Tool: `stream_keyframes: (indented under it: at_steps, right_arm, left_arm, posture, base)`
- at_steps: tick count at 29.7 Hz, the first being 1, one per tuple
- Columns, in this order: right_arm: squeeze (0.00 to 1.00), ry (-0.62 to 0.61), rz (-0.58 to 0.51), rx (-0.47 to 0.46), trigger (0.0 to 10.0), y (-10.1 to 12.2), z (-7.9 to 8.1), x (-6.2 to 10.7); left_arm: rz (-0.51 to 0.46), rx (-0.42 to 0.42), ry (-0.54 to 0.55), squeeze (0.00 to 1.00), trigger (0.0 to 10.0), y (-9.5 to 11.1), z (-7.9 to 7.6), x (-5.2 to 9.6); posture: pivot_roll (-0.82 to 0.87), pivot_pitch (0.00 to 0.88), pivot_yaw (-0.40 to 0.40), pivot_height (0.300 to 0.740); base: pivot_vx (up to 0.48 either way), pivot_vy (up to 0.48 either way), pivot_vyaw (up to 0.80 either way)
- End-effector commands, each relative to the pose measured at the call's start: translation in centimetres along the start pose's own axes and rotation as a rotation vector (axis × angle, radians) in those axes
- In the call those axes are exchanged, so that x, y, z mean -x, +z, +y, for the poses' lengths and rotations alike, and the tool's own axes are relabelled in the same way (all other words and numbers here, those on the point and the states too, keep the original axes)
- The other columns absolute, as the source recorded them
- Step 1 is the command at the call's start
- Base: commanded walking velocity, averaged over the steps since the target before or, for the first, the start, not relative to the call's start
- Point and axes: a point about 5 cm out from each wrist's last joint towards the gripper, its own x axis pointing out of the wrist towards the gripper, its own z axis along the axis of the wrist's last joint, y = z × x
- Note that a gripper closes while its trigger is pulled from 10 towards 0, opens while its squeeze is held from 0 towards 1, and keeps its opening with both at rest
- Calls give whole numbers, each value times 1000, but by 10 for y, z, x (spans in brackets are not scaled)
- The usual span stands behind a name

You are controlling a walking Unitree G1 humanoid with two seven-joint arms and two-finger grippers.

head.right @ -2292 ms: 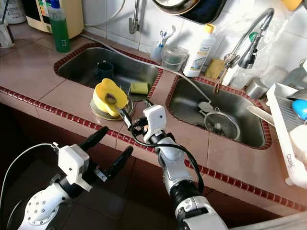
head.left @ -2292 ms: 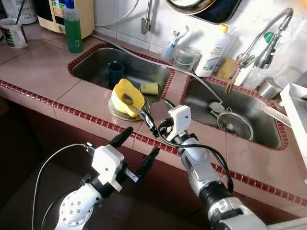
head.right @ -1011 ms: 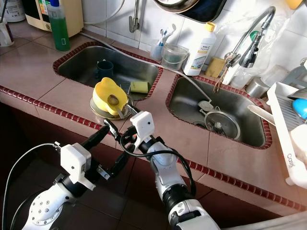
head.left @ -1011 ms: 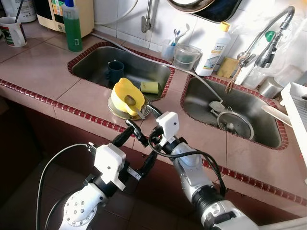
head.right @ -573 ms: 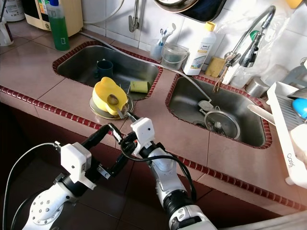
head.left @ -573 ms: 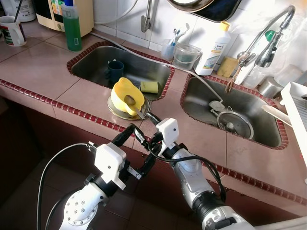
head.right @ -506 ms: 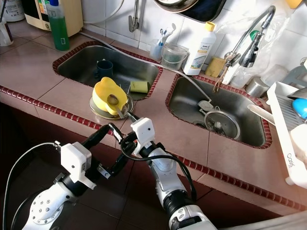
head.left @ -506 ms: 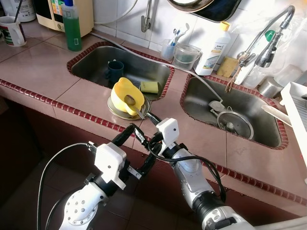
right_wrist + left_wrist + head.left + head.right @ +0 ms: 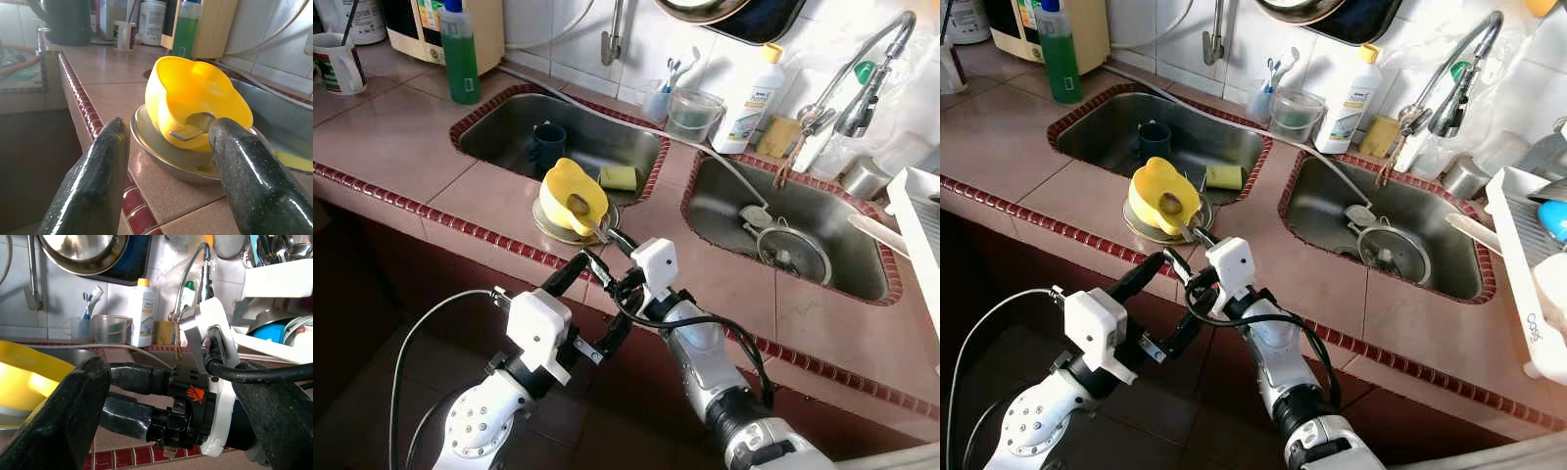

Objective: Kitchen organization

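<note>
Tiled pink counter (image 9: 401, 147), two steel sinks (image 9: 607, 147)

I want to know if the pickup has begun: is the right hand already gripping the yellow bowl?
No, the right hand is open, its fingers apart and short of the yellow bowl.

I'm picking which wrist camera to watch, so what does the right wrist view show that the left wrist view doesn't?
Right wrist: a spoon in the yellow bowl, the metal plate under it, and a green bottle and a mug further along the counter. Left wrist: the right hand from the side, a white bottle, a faucet and a cup of toothbrushes by the wall. Shared: the yellow bowl and the counter's red trim.
</note>
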Motion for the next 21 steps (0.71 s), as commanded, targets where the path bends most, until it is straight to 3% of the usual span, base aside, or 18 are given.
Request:
stream_keyframes:
  at_steps: [1,10,12,14,15,16,17,19,20,21]
  right_arm:
    - [0,-1,-19,17,10000,5,-2,-3]
    - [0,-22,-20,15,10000,5,-3,-4]
    - [0,-31,-19,11,5922,4,-4,-3]
    - [0,-34,-17,11,6235,4,-4,-3]
    - [0,-35,-16,13,4471,4,-4,-3]
    - [0,-35,-16,13,4471,4,-4,-3]
    - [0,-37,-13,15,3059,3,-4,-2]
    - [0,-39,-11,15,3294,3,-5,-2]
    - [0,-41,-9,13,549,2,-5,-1]
    - [0,-43,-7,12,1098,2,-4,-1]
  left_arm:
    - [-11,10,-25,0,10000,2,-6,-3]
    - [-14,10,-29,0,10000,2,-7,-4]
    - [-14,12,-33,0,10000,2,-8,-4]
    - [-14,11,-35,0,10000,2,-8,-4]
    - [-15,11,-35,0,10000,2,-8,-5]
    - [-15,11,-35,0,10000,2,-8,-5]
    - [-15,10,-37,0,10000,2,-8,-5]
    - [-15,10,-37,0,10000,2,-8,-5]
    - [-15,11,-38,0,10000,2,-8,-5]
    - [-14,11,-39,0,10000,2,-8,-5]
  posture:
    - [-27,75,-209,740]
    - [-24,65,-209,740]
    - [-25,63,-208,740]
    - [-25,62,-207,740]
    - [-24,62,-208,740]
    - [-24,62,-208,740]
    - [-24,62,-208,740]
    - [-24,62,-207,740]
    - [-24,62,-207,740]
    - [-24,63,-207,740]
  base:
    - [0,0,0]
    - [0,0,0]
    - [0,0,0]
    - [0,0,0]
    - [0,0,0]
    - [0,0,0]
    - [0,0,0]
    - [0,0,0]
    - [0,0,0]
    - [0,0,0]
